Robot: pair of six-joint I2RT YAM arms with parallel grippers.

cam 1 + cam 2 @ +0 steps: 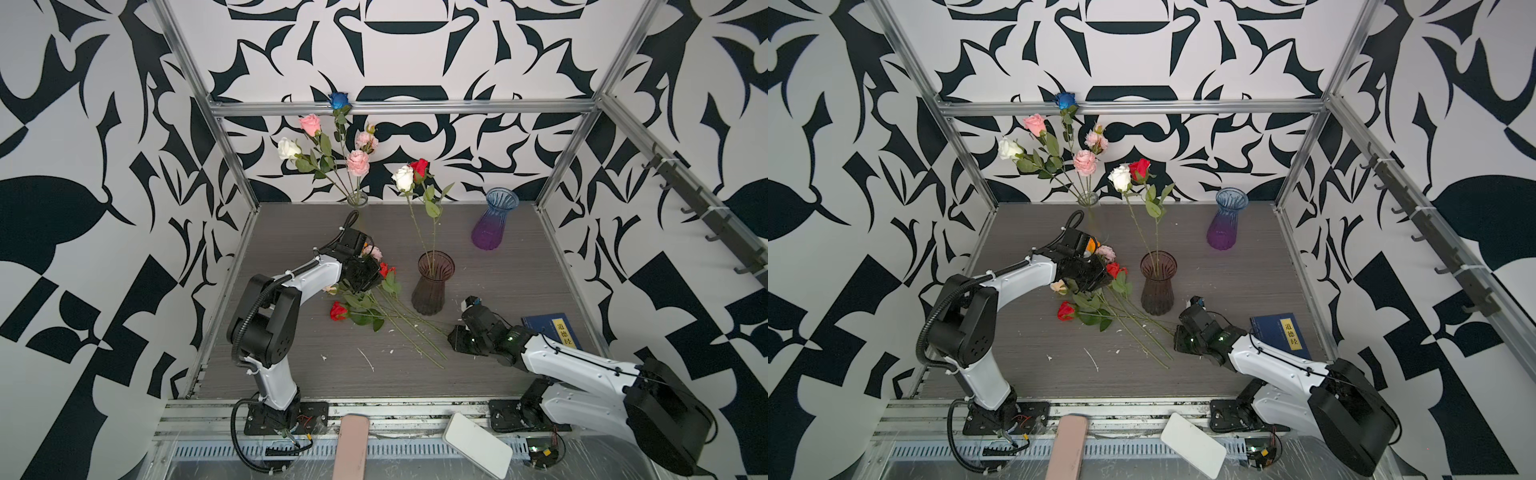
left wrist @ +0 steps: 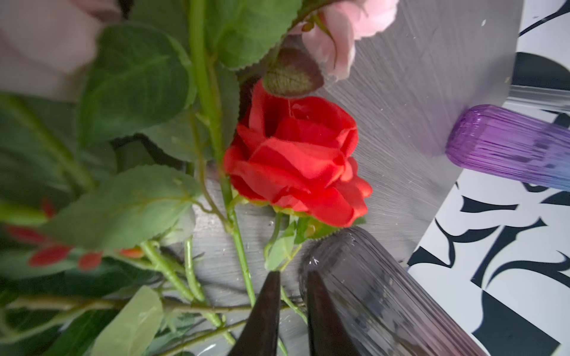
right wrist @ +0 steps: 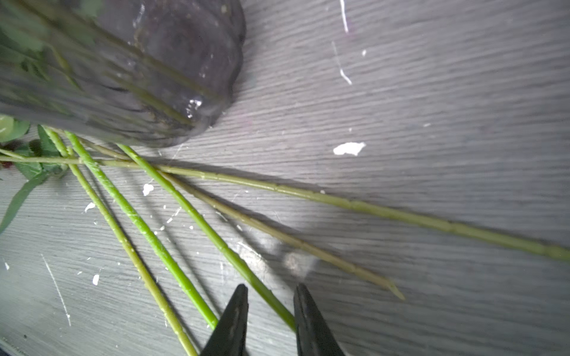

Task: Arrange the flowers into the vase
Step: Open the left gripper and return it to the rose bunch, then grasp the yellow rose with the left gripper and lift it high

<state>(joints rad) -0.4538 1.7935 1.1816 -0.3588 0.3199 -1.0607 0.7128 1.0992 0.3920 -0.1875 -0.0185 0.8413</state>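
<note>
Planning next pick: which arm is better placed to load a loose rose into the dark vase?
Left, likely: left hand straddles a thin stem by the red rose, beside the dark vase; right hand sits at the stem tips.

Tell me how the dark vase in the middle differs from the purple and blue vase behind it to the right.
Colour: the dark vase is smoky brown-grey throughout; the purple and blue vase fades from blue rim to purple base.
Contents: the dark vase holds a white rose and a red rose; the purple and blue vase looks empty.
Both stand upright, ribbed, with flared rims.
</note>
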